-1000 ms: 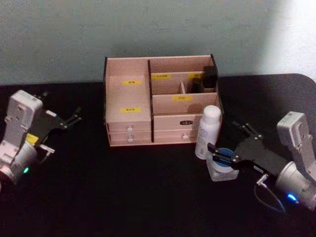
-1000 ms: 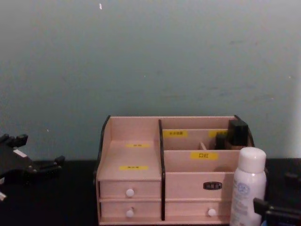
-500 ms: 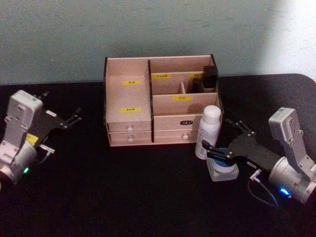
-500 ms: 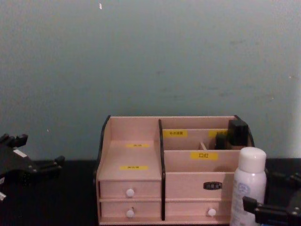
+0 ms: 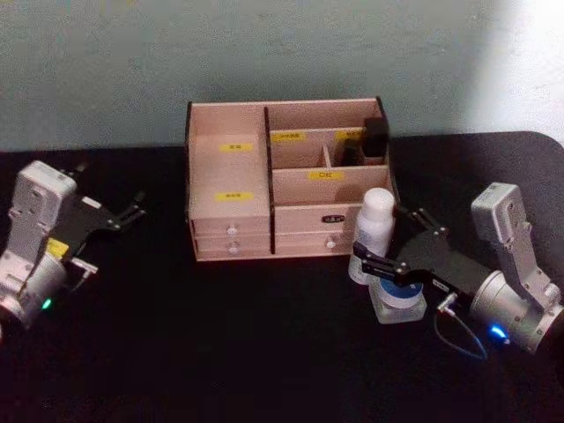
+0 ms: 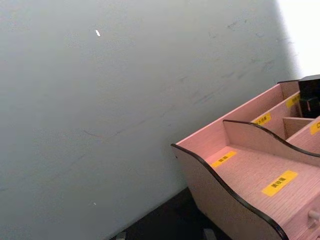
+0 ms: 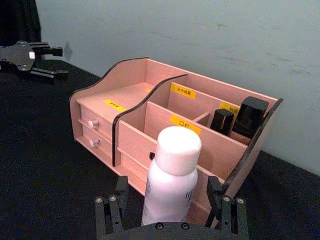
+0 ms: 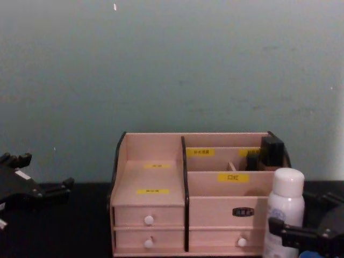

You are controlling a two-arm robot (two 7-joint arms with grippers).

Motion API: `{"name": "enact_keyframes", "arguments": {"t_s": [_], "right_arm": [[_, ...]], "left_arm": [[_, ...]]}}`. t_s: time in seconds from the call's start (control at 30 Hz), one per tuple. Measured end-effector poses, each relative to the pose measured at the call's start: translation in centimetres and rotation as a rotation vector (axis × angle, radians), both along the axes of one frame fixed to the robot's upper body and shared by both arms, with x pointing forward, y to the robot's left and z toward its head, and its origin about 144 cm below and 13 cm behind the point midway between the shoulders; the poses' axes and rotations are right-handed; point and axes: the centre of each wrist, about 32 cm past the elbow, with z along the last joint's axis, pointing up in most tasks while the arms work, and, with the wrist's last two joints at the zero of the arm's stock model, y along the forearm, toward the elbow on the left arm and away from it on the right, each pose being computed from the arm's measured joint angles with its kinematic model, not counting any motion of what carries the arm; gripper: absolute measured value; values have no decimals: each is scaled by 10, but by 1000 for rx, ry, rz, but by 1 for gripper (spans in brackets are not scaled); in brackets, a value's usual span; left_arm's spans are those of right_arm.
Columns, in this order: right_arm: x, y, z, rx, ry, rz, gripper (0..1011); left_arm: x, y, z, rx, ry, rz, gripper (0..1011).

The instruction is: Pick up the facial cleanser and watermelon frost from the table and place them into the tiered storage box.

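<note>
White bottle (image 5: 374,225), pale wooden box (image 5: 231,174)

Count, head and wrist views:
- tiered storage box (image 5: 229,172): 1
- yellow labels (image 5: 233,196): 5
- white drawer knobs (image 8: 149,220): 3 visible
- white bottle (image 7: 170,185): 1
- blue-lidded jar (image 5: 398,308): 1
- black-capped items (image 7: 250,117): 2
- grippers: 2, left gripper (image 5: 139,204) and right gripper (image 5: 376,231)

On the left hand (image 5: 137,204), flat black plate fingers are noted, mounted under a pale grey boxy housing (image 5: 40,198). A yellow sticker (image 5: 55,248) and a green light (image 5: 46,305) are seen by the silver cuff. The right hand (image 5: 377,231) is built alike, and a blue light (image 5: 495,333), a looped blue cable (image 5: 458,342) and small screws (image 7: 98,200) are recorded.
</note>
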Motion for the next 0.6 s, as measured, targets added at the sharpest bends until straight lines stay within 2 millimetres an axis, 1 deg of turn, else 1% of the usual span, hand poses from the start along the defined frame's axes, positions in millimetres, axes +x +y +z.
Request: {"name": "enact_keyframes", "arguments": {"t_s": [0.6], "right_arm": [[9,4,-2,8,11,14,1002]], "left_arm": [[0,0,0,0,0,0,1001]]}}
